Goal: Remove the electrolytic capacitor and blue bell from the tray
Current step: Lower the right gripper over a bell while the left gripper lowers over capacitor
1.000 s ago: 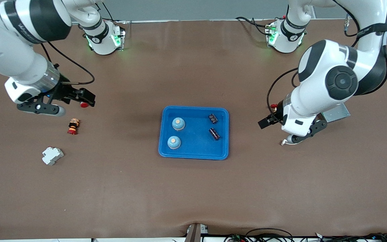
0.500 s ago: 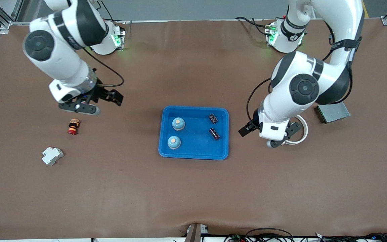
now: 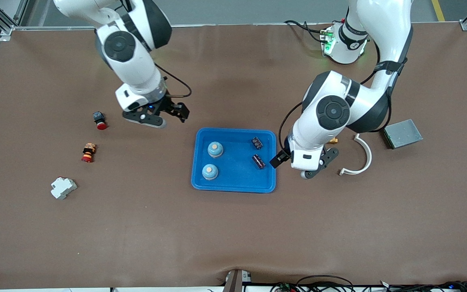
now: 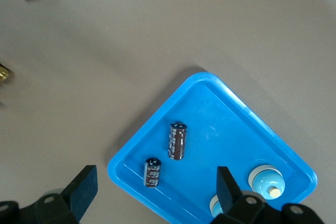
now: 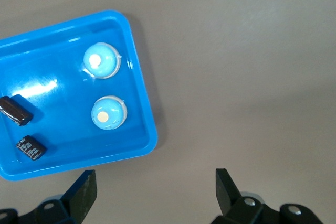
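Note:
A blue tray [image 3: 233, 183] lies mid-table. In it are two light-blue bells [image 3: 215, 149] [image 3: 209, 171] toward the right arm's end and two dark capacitors [image 3: 257, 142] [image 3: 258, 161] toward the left arm's end. My left gripper [image 3: 277, 159] hangs open and empty over the tray's rim beside the capacitors; its wrist view shows both capacitors [image 4: 177, 140] [image 4: 152, 172] just ahead of the gripper [image 4: 155, 192]. The right gripper [image 3: 180, 112] hovers open and empty over bare table just off the tray's corner. Its wrist view shows the bells [image 5: 102, 60] [image 5: 108, 113] ahead of the gripper [image 5: 155, 192].
Toward the right arm's end lie a red push button [image 3: 100, 120], a small red-and-orange part [image 3: 88, 152] and a white block [image 3: 63, 187]. Toward the left arm's end lie a white curved strip [image 3: 361, 156], a small orange part [image 3: 333, 140] and a grey box [image 3: 402, 134].
Both arms have swung in from the table's ends toward the tray, each gripper staying open. The red button and the white curved strip are now uncovered.

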